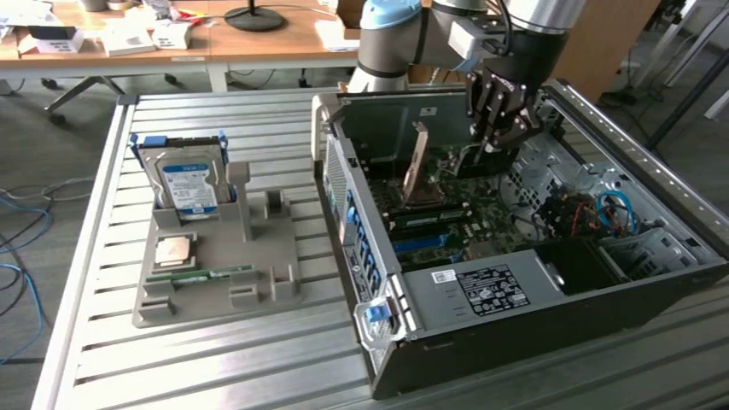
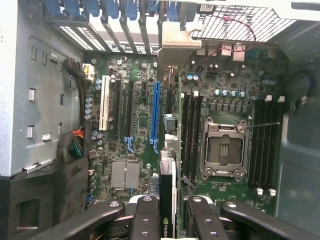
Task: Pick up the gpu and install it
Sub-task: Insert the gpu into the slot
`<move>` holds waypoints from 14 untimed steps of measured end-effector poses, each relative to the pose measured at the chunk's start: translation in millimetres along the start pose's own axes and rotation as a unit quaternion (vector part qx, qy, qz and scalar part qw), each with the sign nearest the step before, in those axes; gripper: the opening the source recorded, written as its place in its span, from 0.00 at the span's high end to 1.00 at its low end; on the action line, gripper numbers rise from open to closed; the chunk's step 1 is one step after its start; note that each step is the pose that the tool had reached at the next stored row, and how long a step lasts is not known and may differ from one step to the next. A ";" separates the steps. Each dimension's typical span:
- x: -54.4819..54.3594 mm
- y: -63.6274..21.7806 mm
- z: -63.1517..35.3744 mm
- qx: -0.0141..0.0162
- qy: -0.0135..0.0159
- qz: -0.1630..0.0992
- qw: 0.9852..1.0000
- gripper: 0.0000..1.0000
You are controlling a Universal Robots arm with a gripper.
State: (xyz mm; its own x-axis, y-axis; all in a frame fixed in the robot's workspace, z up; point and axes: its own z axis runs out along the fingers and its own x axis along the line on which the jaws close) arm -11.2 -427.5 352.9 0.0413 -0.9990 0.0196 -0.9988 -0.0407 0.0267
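Wrist view shows the gpu [image 2: 166,192], a thin black circuit card, edge-on and clamped between the black gripper [image 2: 168,202] fingers over the green motherboard [image 2: 140,125]. Exterior view shows it upright inside the open grey computer case [image 1: 547,282], under the gripper [image 1: 501,147].

Slatted metal workbench [image 1: 228,359] stands on grey floor [image 1: 46,145], with blue cables [image 1: 17,205] loose beside it. Wooden desk [image 1: 273,47] behind carries white boxes [image 1: 125,38].
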 end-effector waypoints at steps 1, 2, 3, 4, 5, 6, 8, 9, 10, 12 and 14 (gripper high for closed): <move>0.0 0.0 1.1 0.000 0.000 0.000 1.000 0.74; 0.0 0.0 2.2 0.000 0.000 0.000 1.000 0.74; -0.1 0.0 3.3 0.000 0.000 0.000 1.000 0.74; -0.1 0.0 4.4 0.000 0.000 0.000 1.000 0.74; -0.1 0.0 5.4 0.000 0.000 0.000 1.000 0.74; -0.1 0.0 6.5 0.000 0.000 0.000 1.000 0.74; -0.2 0.0 7.5 0.000 0.000 0.000 1.000 0.74; -0.2 0.0 7.5 0.000 0.000 0.000 1.000 0.74; -0.1 0.0 7.5 0.000 0.000 0.000 1.000 0.74; 0.5 0.1 7.8 0.000 0.000 0.000 1.000 0.74; 2.1 0.1 7.7 0.000 0.000 0.000 1.000 0.74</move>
State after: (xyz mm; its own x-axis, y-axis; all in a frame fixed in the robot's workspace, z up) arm -11.4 -429.7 345.2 0.0412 -0.9990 0.0196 -0.9988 -0.0407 0.0267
